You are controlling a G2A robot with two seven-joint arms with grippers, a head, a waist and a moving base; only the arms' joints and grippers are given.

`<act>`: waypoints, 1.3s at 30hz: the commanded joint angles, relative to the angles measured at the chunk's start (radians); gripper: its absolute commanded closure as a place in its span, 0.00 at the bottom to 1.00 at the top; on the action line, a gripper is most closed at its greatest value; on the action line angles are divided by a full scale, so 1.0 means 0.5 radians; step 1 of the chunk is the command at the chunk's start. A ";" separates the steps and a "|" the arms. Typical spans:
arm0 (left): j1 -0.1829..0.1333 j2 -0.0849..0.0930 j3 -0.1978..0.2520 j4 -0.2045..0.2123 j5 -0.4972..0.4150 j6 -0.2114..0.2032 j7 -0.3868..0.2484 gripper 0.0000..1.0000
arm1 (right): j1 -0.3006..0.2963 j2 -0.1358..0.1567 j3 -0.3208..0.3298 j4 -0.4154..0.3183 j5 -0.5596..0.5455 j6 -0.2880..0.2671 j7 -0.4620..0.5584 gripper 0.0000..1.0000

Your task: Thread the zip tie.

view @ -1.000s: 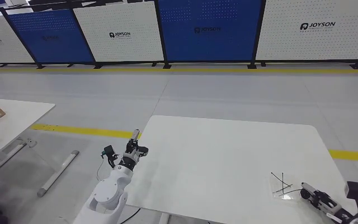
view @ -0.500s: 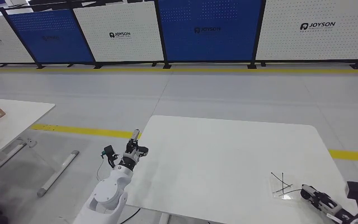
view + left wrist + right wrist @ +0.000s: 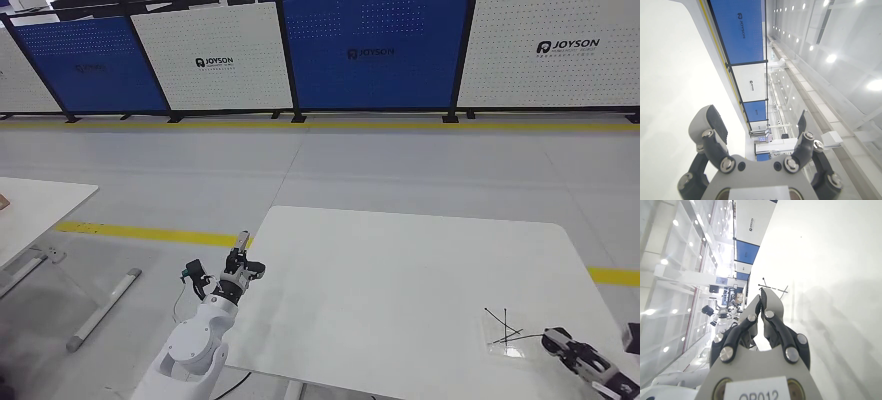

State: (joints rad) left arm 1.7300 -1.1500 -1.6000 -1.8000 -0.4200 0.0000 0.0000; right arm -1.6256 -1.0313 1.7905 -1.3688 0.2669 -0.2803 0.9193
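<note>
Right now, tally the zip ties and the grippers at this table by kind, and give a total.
Black zip ties: 4, crossed near the table corner
Grippers: 2 (left gripper, fingers open; right gripper, fingers shut, seemingly on one tie's end)
Total: 6

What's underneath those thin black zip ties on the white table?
Mostly bare white table; a faint clear sheet seems to sit under the thin black zip ties' near ends. The right gripper, shut on one, hides its tip.
</note>
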 commanded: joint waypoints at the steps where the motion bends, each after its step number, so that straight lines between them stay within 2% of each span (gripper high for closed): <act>1: 0.000 0.000 0.000 0.000 0.000 0.000 0.000 0.00 | -0.016 -0.002 0.024 0.005 0.169 -0.041 0.055 1.00; 5: 0.000 0.000 0.000 0.000 0.000 0.000 0.000 0.00 | -0.032 -0.005 0.049 0.022 0.395 -0.049 0.154 1.00; 16: 0.000 0.000 0.000 0.000 0.000 0.000 0.000 0.00 | -0.032 -0.005 0.049 0.022 0.395 -0.049 0.154 1.00; 19: 0.000 0.000 0.000 0.000 0.000 0.000 0.000 0.00 | -0.047 -0.011 0.010 -0.036 0.302 -0.092 0.056 1.00; 22: 0.000 0.000 0.000 0.000 0.000 0.000 0.000 0.00 | -0.089 -0.026 -0.012 -0.125 0.383 -0.119 -0.020 1.00; 28: 0.000 0.000 0.000 0.000 0.000 0.000 0.000 0.00 | -0.288 -0.084 -0.081 -0.412 0.479 -0.119 -0.351 1.00; 39: 0.000 0.000 0.000 0.000 0.000 0.000 0.000 0.00 | -0.297 -0.087 -0.084 -0.419 0.496 -0.119 -0.365 1.00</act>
State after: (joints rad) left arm 1.7300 -1.1500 -1.6000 -1.8000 -0.4200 0.0000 0.0000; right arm -1.7739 -1.0747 1.7484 -1.5780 0.5147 -0.3400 0.7366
